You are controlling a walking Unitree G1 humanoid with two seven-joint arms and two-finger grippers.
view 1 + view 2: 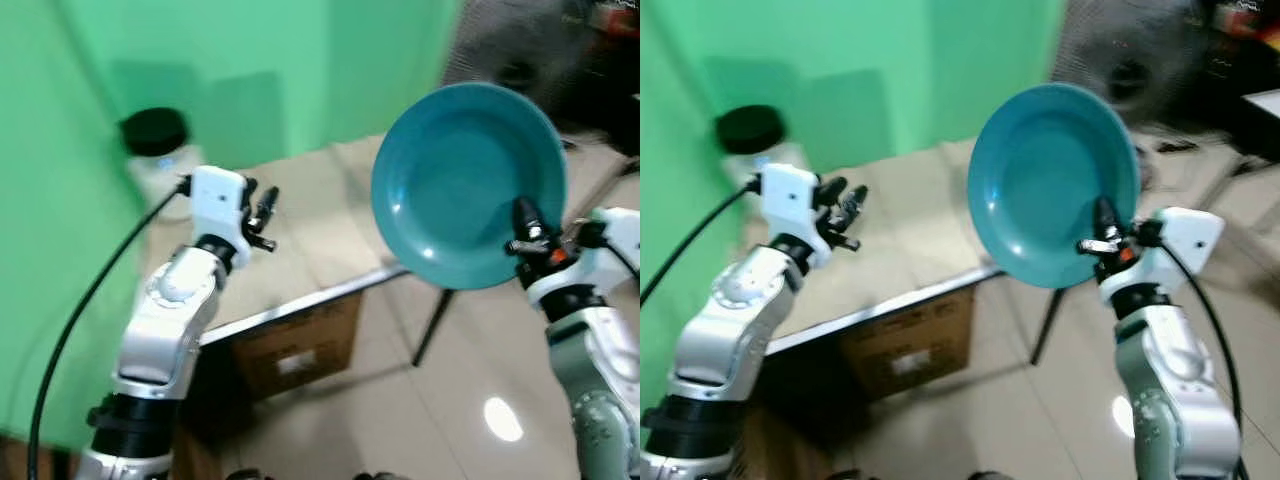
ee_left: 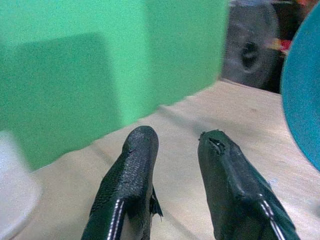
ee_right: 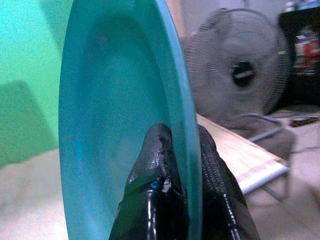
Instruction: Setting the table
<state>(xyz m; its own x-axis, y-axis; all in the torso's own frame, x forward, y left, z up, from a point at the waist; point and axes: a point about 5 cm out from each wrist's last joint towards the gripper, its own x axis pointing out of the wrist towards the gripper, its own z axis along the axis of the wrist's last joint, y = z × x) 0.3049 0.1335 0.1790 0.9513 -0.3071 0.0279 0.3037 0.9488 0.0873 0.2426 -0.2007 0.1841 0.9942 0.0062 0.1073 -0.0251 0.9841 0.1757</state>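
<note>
A humanoid robot carries one teal plate (image 1: 460,180) toward a beige table (image 1: 320,245), the plate held nearly on edge at the right centre of the head views, its hollow facing the camera; the right gripper (image 3: 181,165) is clamped on the lower rim, one black finger on the inner face and one behind, as the right wrist view shows plainly. The left gripper (image 1: 262,215) hangs above the tabletop at centre left, empty, its two fingers (image 2: 132,165) parted with a clear gap between them; the bare tabletop lies beneath.

The plate looks rigid and glossy, probably ceramic or hard melamine; by that judgement it is moderately heavy for a rim pinch, slick under the pads, and liable to chip or break if dropped on the tiled floor (image 1: 470,380) below. The rim is the sensible place to hold it, as now; a firm squeeze and a slow tilt to level seem wise before it meets the table.

Counted: one plate; one table; one white jar with a black lid (image 1: 155,130) at the upper left, standing on the table against the green backdrop (image 1: 60,200); one cardboard box (image 1: 295,350) under the table edge; one fan (image 1: 1120,60), blurred, at the upper right.
</note>
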